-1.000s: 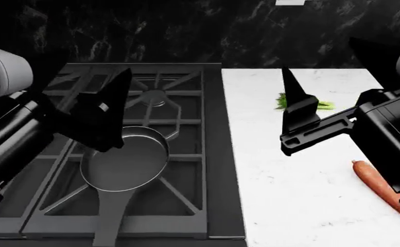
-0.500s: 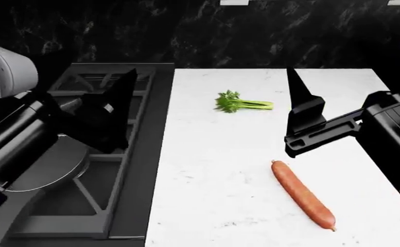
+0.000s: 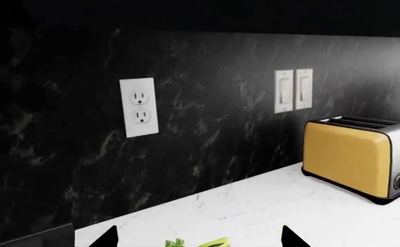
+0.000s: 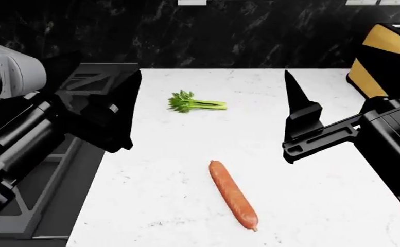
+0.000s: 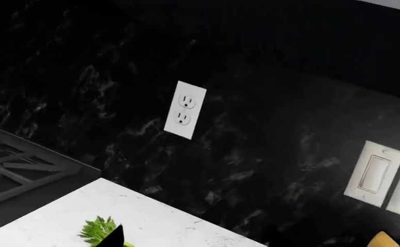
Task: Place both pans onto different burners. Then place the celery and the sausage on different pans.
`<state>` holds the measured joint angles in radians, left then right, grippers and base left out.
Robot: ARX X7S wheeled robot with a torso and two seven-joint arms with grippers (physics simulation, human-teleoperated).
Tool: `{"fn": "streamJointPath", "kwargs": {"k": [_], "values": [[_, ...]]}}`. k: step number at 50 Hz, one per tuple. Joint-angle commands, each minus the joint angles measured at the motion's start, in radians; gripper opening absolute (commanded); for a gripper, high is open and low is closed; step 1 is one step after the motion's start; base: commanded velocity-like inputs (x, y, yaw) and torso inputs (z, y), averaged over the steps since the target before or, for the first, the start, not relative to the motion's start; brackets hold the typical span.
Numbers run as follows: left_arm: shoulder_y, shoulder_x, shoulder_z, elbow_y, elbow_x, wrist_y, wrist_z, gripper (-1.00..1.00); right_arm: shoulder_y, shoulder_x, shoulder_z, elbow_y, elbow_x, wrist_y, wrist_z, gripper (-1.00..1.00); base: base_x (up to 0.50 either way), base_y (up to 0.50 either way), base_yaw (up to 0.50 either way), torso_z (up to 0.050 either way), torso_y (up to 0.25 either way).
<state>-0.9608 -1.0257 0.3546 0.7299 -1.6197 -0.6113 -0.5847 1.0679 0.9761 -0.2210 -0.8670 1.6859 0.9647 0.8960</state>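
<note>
Head view: the white worktop (image 4: 186,206) fills the centre, and the celery (image 4: 194,103) lies on it toward the black marble backsplash (image 4: 255,31), leafy end pointing toward the stove. The sausage (image 4: 233,194) lies well apart from the celery, on the side away from the backsplash, bare worktop between them; neither is touched by an arm. The left pincer (image 4: 110,110) hangs over the worktop edge next to the stove (image 4: 45,180); its fingers merge into one dark mass, so open or closed cannot be told. The right pincer (image 4: 301,121) is beyond the celery on the toaster side; only one pointed finger is distinct, state likewise undeterminable. The stove is mostly hidden behind the left arm and cut by the frame; only a strip of grate shows, and no pan can be made out. The yellow toaster (image 4: 382,56) is partly cropped. Left wrist view: celery leaves (image 3: 193,242) barely enter at the frame edge between two dark fingertips (image 3: 107,239). Right wrist view: celery top (image 5: 98,230), partly covered by a fingertip.
</note>
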Motion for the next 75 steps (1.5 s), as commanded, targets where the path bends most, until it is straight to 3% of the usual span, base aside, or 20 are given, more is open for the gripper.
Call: {"fn": "streamJointPath", "kwargs": {"k": [1,17,47,50,54,65,75], "values": [[0.009,0.007,0.0,-0.007,0.011,0.005,0.012,1.0,0.033,-0.012,-0.033,-0.004,0.027,0.02,0.02,1.0,0.0,0.0,0.0,0.0,0.0],[0.021,0.023,0.005,-0.034,0.028,0.012,0.031,1.0,0.087,-0.019,-0.058,0.022,0.053,0.036,0.05,1.0,0.0,0.0,0.0,0.0,0.0],[0.03,0.025,0.002,-0.036,0.027,0.017,0.036,1.0,0.106,-0.009,-0.064,0.015,0.095,0.023,0.085,1.0,0.39,0.0,0.0,0.0,0.001],[0.03,0.027,0.003,-0.036,0.027,0.017,0.036,1.0,0.136,-0.014,-0.093,0.027,0.156,0.021,0.137,1.0,0.0,0.0,0.0,0.0,0.0],[0.021,0.04,0.01,-0.04,0.027,0.013,0.035,1.0,0.244,-0.049,-0.203,0.06,0.35,-0.006,0.32,1.0,0.0,0.0,0.0,0.0,0.0],[0.031,0.064,0.018,-0.043,0.035,0.022,0.054,1.0,0.43,-0.122,-0.355,0.056,0.697,-0.211,0.637,1.0,0.0,0.0,0.0,0.0,0.0],[0.041,0.07,0.019,-0.049,0.037,0.027,0.071,1.0,0.551,-0.094,-0.534,0.024,0.776,-0.417,0.667,1.0,0.0,0.0,0.0,0.0,0.0]]}}
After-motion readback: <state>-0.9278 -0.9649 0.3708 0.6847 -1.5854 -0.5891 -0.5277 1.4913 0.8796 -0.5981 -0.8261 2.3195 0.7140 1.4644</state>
